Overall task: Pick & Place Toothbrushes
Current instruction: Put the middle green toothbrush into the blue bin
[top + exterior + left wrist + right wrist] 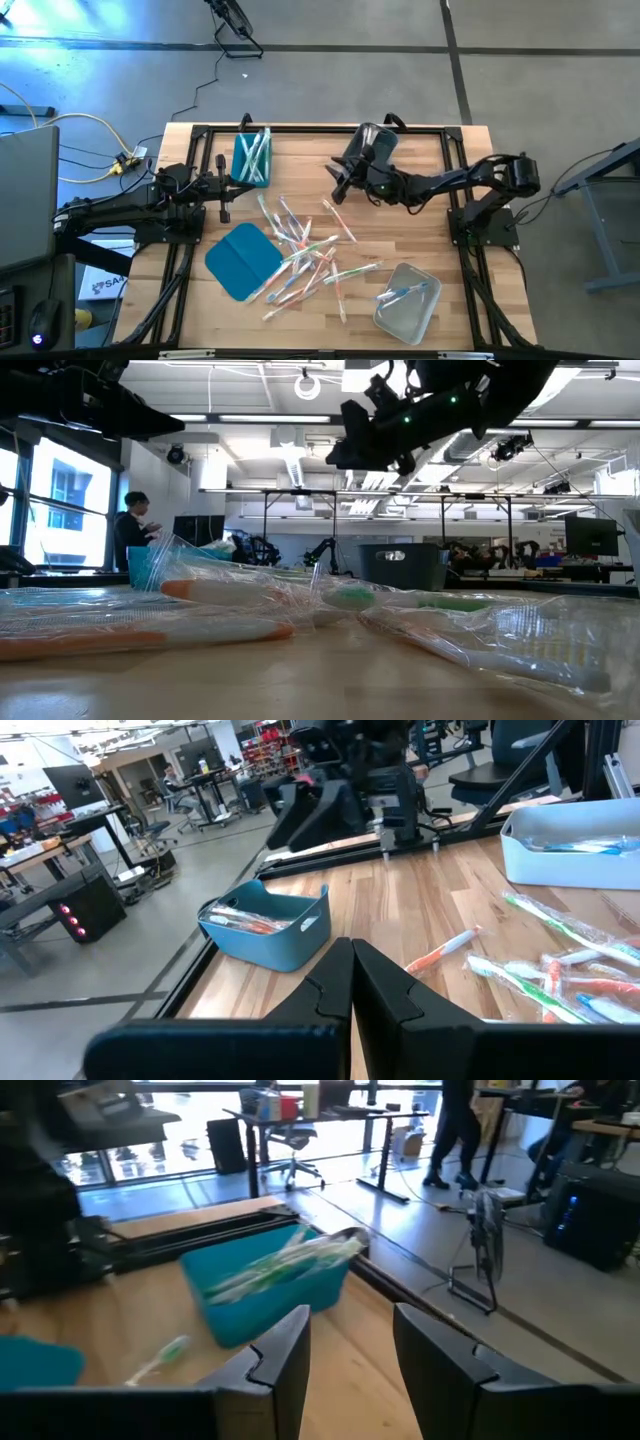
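Overhead, right end effector (338, 181) – fingers apart, empty – hovers beyond the toothbrushes (305, 252); left end effector (224, 187) closed.

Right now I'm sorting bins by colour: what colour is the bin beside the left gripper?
Teal bin, clearest in the high view.

Grey concrete floor (400, 80) surrounds the light wooden slatted table top (400, 230); yellow cable (80, 125) trails across the floor; large open workshop beyond, white ceiling with strip lights (250, 418); tall windows (60, 510) at one side; a person (130, 535) stands by desks; black office chair (290, 1150) on the floor.
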You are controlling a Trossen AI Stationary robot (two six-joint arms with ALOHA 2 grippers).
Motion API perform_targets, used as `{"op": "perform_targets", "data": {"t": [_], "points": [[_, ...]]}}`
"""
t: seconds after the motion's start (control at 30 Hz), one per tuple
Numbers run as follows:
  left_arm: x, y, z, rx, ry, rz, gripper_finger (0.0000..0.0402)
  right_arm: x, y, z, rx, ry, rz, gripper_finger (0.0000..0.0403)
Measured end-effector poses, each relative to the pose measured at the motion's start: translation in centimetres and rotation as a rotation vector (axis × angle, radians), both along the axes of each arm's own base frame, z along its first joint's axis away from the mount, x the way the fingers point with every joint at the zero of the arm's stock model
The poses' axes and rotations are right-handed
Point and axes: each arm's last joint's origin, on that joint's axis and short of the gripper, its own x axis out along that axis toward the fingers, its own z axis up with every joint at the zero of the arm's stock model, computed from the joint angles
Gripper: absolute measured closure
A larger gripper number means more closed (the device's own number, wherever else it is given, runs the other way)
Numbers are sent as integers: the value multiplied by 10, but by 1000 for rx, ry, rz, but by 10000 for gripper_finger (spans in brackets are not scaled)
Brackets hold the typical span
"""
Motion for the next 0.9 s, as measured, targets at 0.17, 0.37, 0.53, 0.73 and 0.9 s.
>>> {"op": "perform_targets", "data": {"t": [0.17,0.37,0.53,0.73,0.9], "points": [[0,0,0,0,0,0,402,2,19,-1,13,7,98,266],[0,0,0,0,0,0,402,3,36,-9,114,62,310,266],[0,0,0,0,0,0,402,-1,36,-23,283,153,281,266],[0,0,0,0,0,0,402,-5,36,-30,307,231,263,266],[0,0,0,0,0,0,402,-4,36,-29,304,216,266,266]]}}
